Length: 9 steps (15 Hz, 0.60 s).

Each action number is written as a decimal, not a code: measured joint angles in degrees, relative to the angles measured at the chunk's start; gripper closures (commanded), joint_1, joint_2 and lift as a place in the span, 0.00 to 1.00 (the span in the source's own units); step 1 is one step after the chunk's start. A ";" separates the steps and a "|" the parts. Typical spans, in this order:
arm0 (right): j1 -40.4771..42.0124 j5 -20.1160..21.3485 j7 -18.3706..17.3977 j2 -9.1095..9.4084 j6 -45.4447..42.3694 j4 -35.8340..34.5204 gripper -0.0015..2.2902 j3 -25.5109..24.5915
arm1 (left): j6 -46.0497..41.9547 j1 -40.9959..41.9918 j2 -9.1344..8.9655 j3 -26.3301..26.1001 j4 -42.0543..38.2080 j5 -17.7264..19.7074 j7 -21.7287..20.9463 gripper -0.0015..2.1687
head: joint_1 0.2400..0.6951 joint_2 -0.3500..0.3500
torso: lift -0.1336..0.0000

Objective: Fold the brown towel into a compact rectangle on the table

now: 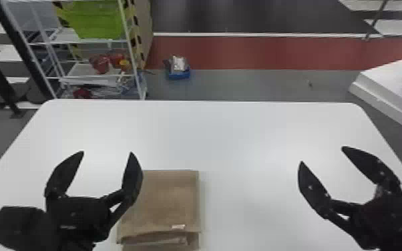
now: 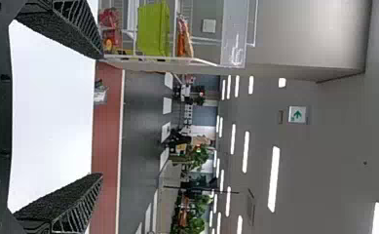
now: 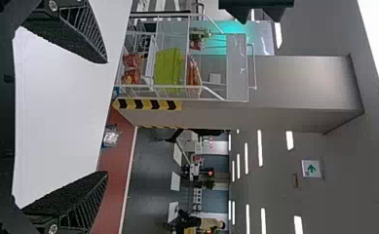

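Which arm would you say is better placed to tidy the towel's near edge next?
The left, probably: the left gripper, open, is nearer the brown towel, one finger overlapping its edge in the head view; the right gripper hangs farther off.

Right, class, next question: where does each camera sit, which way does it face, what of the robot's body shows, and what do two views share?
Head view: on the head, facing forward and down at the table and brown towel; left gripper and right gripper show.
Left wrist view: on the left wrist, facing out over the table into the room; the left gripper's fingers show.
Right wrist view: on the right wrist, facing likewise; the right gripper's fingers show.
Shared by both wrist views: green bin, exit sign.
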 measured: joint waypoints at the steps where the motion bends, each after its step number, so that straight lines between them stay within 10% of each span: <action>1: -0.04 -0.02 0.00 0.00 0.28 0.26 0.03 0.00 | 0.42 -0.08 -0.04 0.37 0.09 -0.06 -0.01 0.01 | 1.00 0.52 | 0.08; 9: -1.37 -0.24 -0.16 0.00 2.88 2.32 0.04 -0.70 | 0.87 -1.13 -0.07 1.86 0.70 0.56 -0.85 0.01 | 1.00 0.53 | 0.08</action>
